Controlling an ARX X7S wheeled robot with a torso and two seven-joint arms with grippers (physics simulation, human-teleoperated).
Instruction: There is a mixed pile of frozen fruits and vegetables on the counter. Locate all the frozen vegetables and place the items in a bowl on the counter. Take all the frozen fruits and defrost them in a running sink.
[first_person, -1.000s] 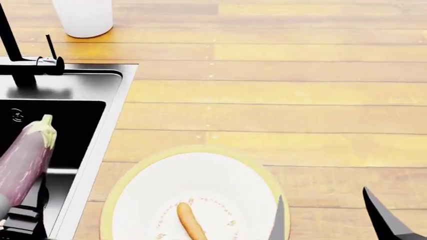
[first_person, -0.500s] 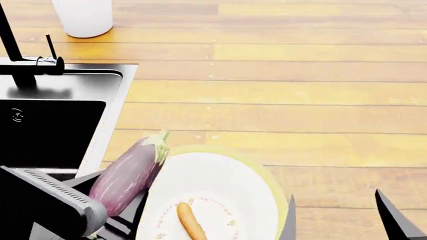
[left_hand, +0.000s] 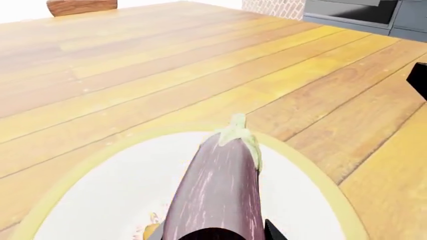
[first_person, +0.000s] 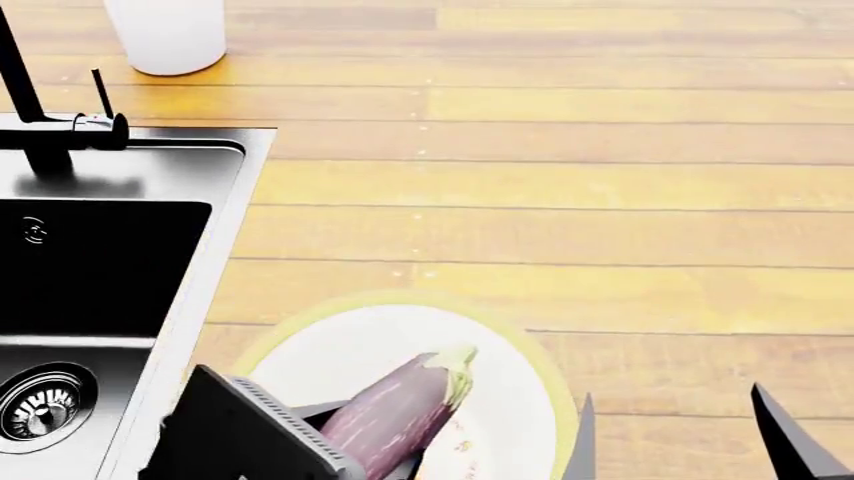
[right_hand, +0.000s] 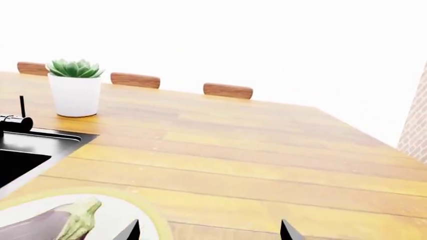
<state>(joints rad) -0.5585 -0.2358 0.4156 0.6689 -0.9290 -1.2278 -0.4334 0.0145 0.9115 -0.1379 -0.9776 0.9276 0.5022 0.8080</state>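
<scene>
Left wrist: eggplant (left_hand: 217, 192) is clamped in the left gripper (left_hand: 213, 234), glossy purple, tapered, pale green cap pointing away from the wrist. It hangs over the bowl (left_hand: 80, 165): smooth white inside, tan-yellow rim. Whether it touches the bowl floor, can't tell. Counter (left_hand: 167, 65) is golden plank wood with visible seams.

Head: a second ago the eggplant was over the sink (first_person: 80, 260); now it sits over the bowl's near half, right of the sink. Transfer looks essentially done; release is my guess for next. The orange item seen in the bowl earlier is now hidden behind the eggplant and arm. Sink has a steel rim, black basin, round metal drain.

Right wrist: right gripper (right_hand: 208, 231) has its fingers apart, empty, near the bowl's right edge. A white pot with a succulent (right_hand: 74, 87) stands beyond the sink. No fruit in view.
</scene>
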